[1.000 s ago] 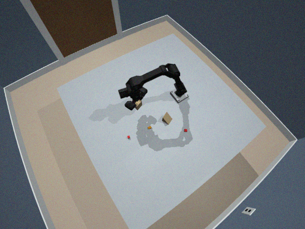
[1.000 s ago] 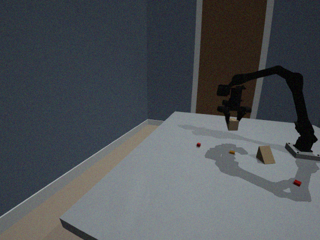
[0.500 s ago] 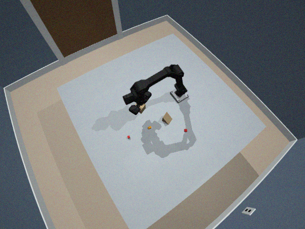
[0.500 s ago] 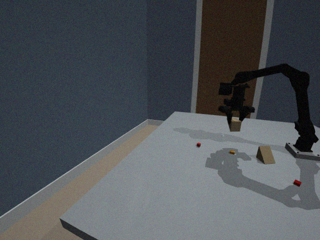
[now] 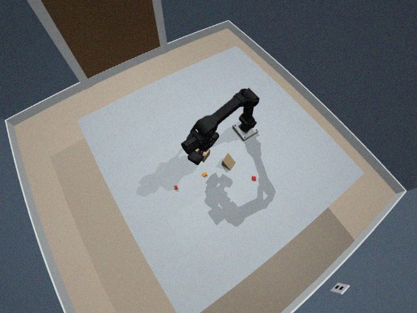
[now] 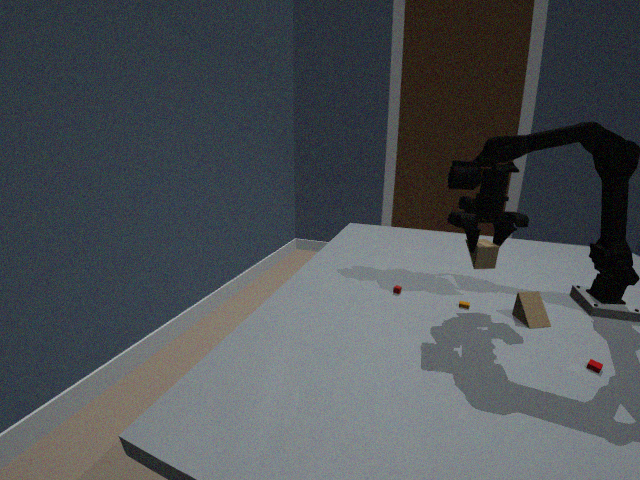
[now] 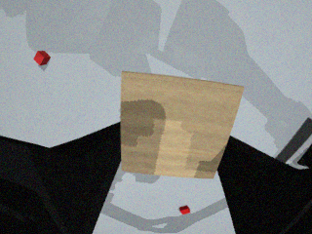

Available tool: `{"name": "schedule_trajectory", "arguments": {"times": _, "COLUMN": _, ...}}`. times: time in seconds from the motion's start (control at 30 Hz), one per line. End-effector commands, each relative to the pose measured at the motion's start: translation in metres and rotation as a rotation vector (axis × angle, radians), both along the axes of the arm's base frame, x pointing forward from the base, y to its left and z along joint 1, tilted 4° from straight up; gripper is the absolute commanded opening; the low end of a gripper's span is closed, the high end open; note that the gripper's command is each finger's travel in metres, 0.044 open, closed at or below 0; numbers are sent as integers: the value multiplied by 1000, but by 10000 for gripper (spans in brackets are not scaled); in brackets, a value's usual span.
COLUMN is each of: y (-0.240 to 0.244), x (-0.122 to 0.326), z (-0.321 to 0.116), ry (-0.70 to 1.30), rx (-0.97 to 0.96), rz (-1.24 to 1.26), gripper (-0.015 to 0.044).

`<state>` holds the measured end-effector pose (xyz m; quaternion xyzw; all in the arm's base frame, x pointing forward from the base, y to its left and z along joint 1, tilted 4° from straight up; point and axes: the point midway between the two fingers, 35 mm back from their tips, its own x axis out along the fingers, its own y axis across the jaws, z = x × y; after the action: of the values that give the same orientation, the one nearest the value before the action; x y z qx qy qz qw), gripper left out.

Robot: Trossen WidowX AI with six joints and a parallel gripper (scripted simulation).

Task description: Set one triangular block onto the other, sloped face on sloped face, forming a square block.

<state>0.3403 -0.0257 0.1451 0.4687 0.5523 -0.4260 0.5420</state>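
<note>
My gripper (image 6: 484, 246) (image 7: 171, 132) is shut on one triangular block (image 5: 205, 155) (image 6: 485, 256) (image 7: 180, 117) and holds it in the air above the table. In the wrist view a broad wooden face of this block fills the space between the fingers. The other triangular block (image 5: 229, 162) (image 6: 532, 310) stands on the table (image 5: 161, 235) (image 6: 289, 382), its sloped face showing. It is apart from the held block, nearer the arm's base. The lower block does not show in the wrist view, where the held block hides part of the table.
A small orange piece (image 5: 204, 174) (image 6: 464, 305) lies beside the standing block. One small red piece (image 5: 175, 187) (image 6: 397, 289) lies farther from the arm's base, and another red piece (image 5: 253, 178) (image 6: 594, 365) lies on the standing block's other side. The arm's base plate (image 5: 245, 135) (image 6: 610, 311) is close behind the standing block.
</note>
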Motion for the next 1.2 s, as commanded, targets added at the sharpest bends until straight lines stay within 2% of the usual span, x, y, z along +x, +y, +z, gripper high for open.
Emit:
{"name": "schedule_trajectory", "arguments": {"times": 0.0, "y": 13, "x": -5, "z": 5, "ry": -4, "rx": -3, "rz": -4, "gripper": 0}}
{"name": "schedule_trajectory", "arguments": {"times": 0.53, "y": 82, "x": -37, "z": 21, "ry": -2, "rx": 3, "rz": -4, "gripper": 0}}
{"name": "schedule_trajectory", "arguments": {"times": 1.17, "y": 146, "x": -97, "z": 36, "ry": 2, "rx": 13, "rz": -4, "gripper": 0}}
